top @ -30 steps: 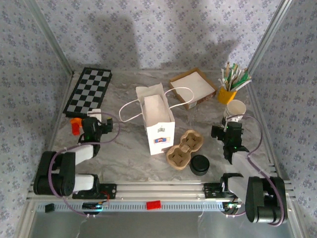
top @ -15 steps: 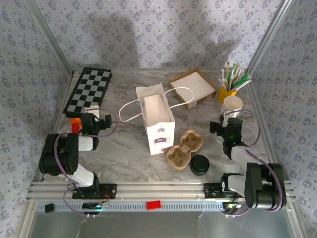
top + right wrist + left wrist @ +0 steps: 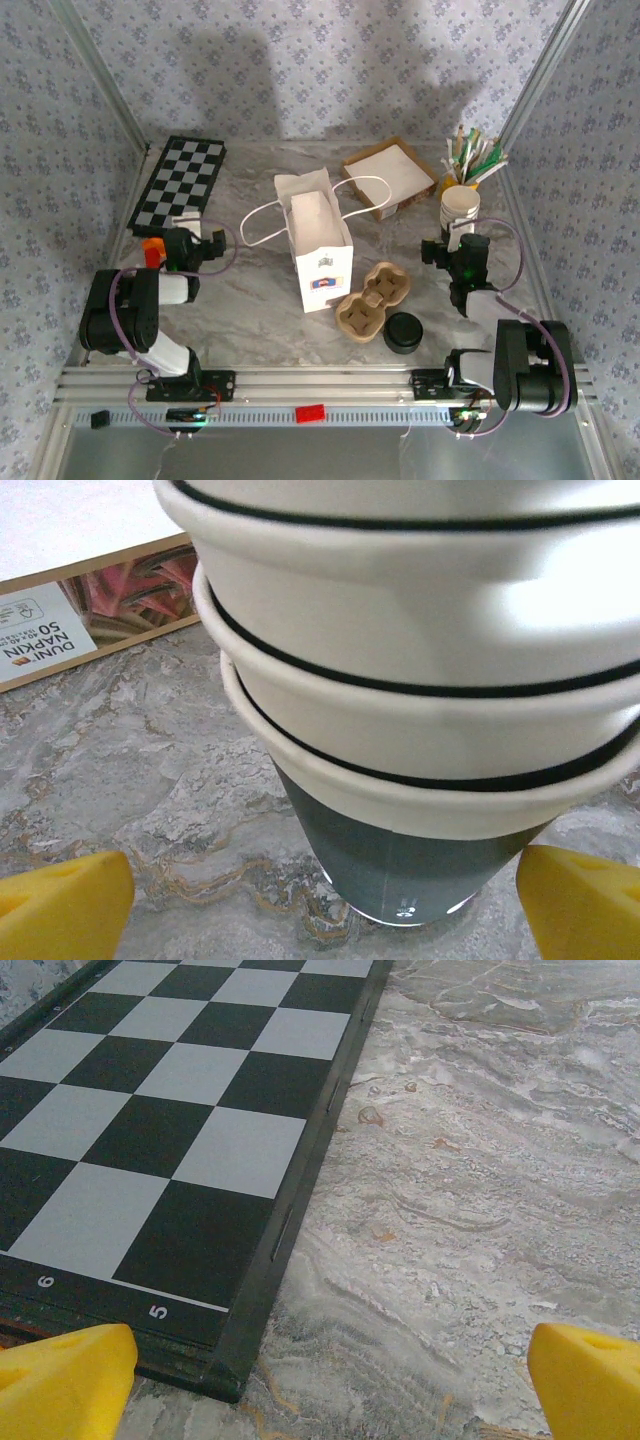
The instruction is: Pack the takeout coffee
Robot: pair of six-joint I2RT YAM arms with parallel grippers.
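Before the cup stack [image 3: 400, 680], right gripper [image 3: 320, 900] gapes wide (left gripper [image 3: 320, 1375] likewise, by the chessboard [image 3: 150, 1110]).

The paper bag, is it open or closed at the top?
Open. The paper bag stands upright, its top spread wide and its handles hanging out to both sides.

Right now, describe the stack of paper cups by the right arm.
The stack of paper cups stands upright on the marble table, at its right side. At least three cups are nested: white bands edged with thin black lines, above a dark grey-green wall with a small pale mark near the base. The open right end effector faces it, yellow fingers flanking the base without touching.
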